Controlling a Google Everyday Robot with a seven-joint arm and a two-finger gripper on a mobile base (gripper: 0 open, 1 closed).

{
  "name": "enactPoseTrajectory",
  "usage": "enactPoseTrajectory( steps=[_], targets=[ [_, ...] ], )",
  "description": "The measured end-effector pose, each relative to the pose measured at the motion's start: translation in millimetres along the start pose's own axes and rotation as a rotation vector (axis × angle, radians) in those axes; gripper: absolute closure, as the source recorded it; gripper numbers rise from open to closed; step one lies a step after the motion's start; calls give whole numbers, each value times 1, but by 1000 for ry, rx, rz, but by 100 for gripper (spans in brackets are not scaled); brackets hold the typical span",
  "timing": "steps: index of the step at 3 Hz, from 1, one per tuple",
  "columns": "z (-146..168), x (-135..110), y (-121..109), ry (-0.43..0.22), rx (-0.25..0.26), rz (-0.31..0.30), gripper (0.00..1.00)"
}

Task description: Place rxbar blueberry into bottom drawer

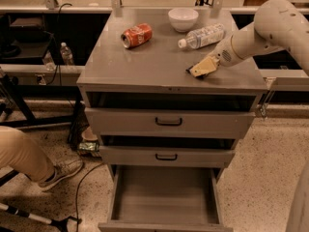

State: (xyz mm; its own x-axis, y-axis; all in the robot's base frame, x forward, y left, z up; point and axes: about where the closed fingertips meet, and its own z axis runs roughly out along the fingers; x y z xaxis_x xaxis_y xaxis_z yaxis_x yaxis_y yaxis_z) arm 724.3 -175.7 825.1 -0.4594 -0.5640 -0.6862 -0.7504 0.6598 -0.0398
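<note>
Camera view: gripper [200,69] low on the counter [145,62], right near part.
Under it the rxbar blueberry [190,70] shows as a dark sliver; whether it is gripped I cannot tell. Below, the bottom drawer [164,197] stands pulled out.

The white arm [270,25] extended in from the right, sloping down toward the left. Its gripper [199,70] sat low over the surface's [145,62] near-right part.
</note>
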Motion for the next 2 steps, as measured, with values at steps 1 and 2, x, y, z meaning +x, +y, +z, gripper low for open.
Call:
enactPoseTrajectory(
  steps=[1, 2],
  targets=[
    [0, 0, 0, 0, 0, 0, 100],
    [-3, -1, 1, -2, 2, -3, 100]
  ],
)
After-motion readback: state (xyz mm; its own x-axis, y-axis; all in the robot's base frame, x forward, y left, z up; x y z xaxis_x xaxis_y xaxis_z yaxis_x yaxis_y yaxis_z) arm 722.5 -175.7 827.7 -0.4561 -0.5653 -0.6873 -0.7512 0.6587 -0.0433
